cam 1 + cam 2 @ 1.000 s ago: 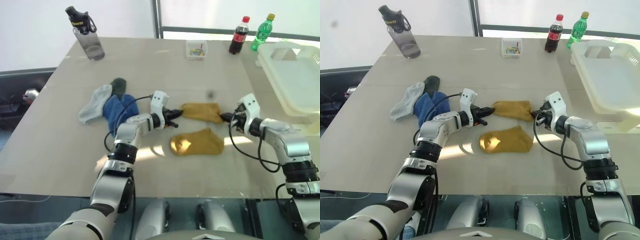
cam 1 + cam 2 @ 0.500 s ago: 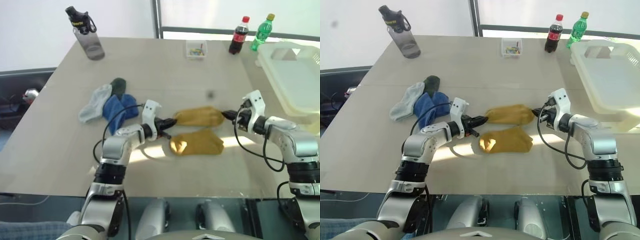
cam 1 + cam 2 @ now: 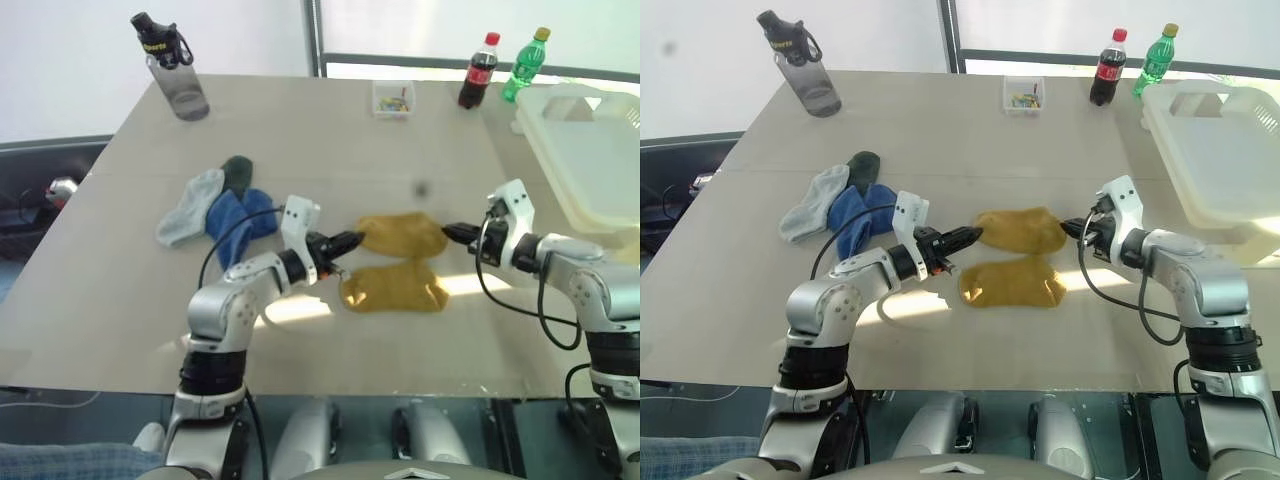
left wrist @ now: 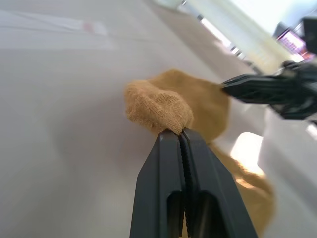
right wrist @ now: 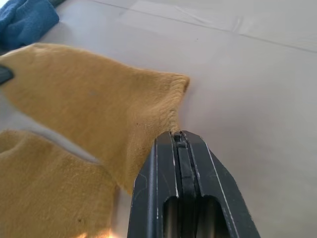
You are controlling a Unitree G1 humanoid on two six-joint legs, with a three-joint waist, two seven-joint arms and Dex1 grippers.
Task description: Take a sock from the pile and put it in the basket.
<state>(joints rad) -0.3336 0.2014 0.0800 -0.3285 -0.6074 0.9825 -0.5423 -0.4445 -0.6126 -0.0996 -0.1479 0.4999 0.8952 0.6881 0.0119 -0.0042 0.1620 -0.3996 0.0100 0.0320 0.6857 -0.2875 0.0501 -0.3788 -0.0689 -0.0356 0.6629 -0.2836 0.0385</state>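
Left eye view, from the left: a grey water bottle [image 3: 172, 68] stands at the upper left of the frame on the tabletop [image 3: 110, 270]. Below it, left of centre, lies the pile [image 3: 215, 208]: a light grey sock, a dark green one and a blue one, touching each other.

Just right of the pile, the left gripper [image 3: 347, 242] has its fingers [image 4: 181, 163] clenched on one end of a mustard sock [image 3: 403, 235]. That sock hangs stretched across the centre of the frame, just off the tabletop. Its other end is pinched in the clenched fingers [image 5: 181, 163] of the right gripper [image 3: 452, 232], at centre right. A second mustard sock [image 3: 395, 286] lies flat on the tabletop directly below the held one, near it in the picture.

At the top centre sits a small clear box [image 3: 392, 98] with coloured bits inside. Right of it stand a cola bottle [image 3: 478, 70] and a green bottle [image 3: 524, 63], side by side. The basket [image 3: 590, 160] fills the upper right of the frame, at the right edge of the tabletop, well apart from both socks and the pile.
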